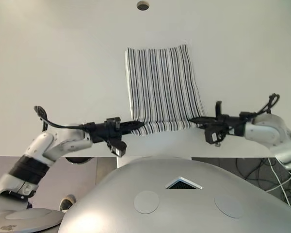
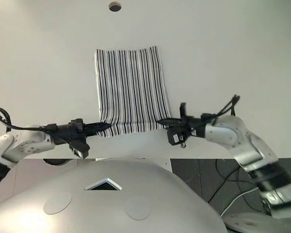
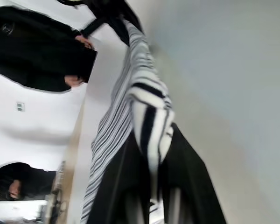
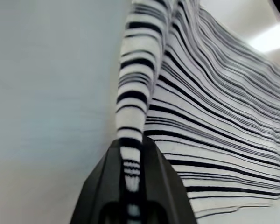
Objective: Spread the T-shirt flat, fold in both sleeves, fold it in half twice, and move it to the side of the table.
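Observation:
A black-and-white striped T-shirt (image 1: 162,87) lies as a long rectangle on the white table (image 1: 63,73), its near edge lifted off the surface. My left gripper (image 1: 138,125) is shut on the near left corner of the T-shirt (image 3: 151,135). My right gripper (image 1: 194,119) is shut on the near right corner of the T-shirt (image 4: 133,140). Both grippers hover close to the table's front edge, with the cloth stretched between them. The far edge of the shirt rests flat on the table.
A small round hole (image 1: 143,5) sits in the table top far behind the shirt. Bare table stretches to the left and right of the shirt. Cables (image 1: 276,179) lie on the floor at the lower right.

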You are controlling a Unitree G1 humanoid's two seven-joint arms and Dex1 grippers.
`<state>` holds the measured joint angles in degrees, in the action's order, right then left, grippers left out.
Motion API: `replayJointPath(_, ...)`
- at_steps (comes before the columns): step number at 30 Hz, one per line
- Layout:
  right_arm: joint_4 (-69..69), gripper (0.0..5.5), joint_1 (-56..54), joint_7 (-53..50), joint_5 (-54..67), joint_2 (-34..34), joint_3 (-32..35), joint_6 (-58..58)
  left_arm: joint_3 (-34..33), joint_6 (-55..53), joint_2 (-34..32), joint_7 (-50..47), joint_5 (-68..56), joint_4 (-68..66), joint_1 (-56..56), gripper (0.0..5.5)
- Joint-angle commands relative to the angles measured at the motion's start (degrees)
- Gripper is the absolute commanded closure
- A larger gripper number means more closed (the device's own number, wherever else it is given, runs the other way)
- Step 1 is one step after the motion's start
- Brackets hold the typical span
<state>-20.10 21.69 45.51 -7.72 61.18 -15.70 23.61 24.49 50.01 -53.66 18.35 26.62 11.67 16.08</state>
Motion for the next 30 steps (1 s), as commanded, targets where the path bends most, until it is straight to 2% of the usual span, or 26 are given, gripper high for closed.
replayJointPath(1,-8.52,5.42,11.35,2.16,6.34,5.02,11.81,-2.95,-1.32,-4.25,-7.54,6.34,-16.1,7.94,5.05,5.38)
replayJointPath(5,-15.74,5.42,21.84,4.76,9.81,3.77,22.12,-2.23,-4.28,-5.88,-13.22,9.73,-27.77,15.31,12.21,5.38)
replayJointPath(8,-17.77,5.42,19.7,4.88,10.58,2.25,24.2,-3.44,-7.49,-7.73,-13.04,10.92,-30.36,17.55,13.48,5.38)
replayJointPath(10,-15.4,5.42,11.76,3.55,7.88,0.32,21.11,-5.74,-9.09,-10.0,-8.65,10.05,-26.36,15.21,10.25,5.38)
replayJointPath(15,-3.3,5.42,-12.42,5.83,0.12,-6.16,8.36,-11.21,-10.3,-15.57,2.3,7.32,-15.36,5.98,-0.11,5.38)
replayJointPath(20,7.83,5.42,-26.4,10.53,-2.45,-11.36,-0.45,-12.76,-10.04,-15.48,7.81,5.94,-8.98,-3.03,-6.18,5.38)
replayJointPath(26,19.78,5.42,-36.37,14.26,-5.06,-16.51,-7.34,-11.4,-7.38,-12.6,11.53,3.54,0.02,-16.69,-13.31,5.38)
replayJointPath(28,22.62,5.42,-38.08,13.73,-5.53,-17.71,-7.73,-10.21,-6.59,-11.53,12.13,2.58,2.17,-21.15,-15.25,4.84)
replayJointPath(29,24.17,5.05,-38.84,13.3,-5.8,-18.21,-7.69,-9.84,-6.02,-10.79,12.37,2.24,2.87,-23.74,-16.06,4.59)
replayJointPath(30,25.65,4.94,-39.37,12.9,-6.13,-18.61,-7.54,-9.65,-5.56,-10.19,12.54,1.56,3.8,-26.06,-16.72,4.46)
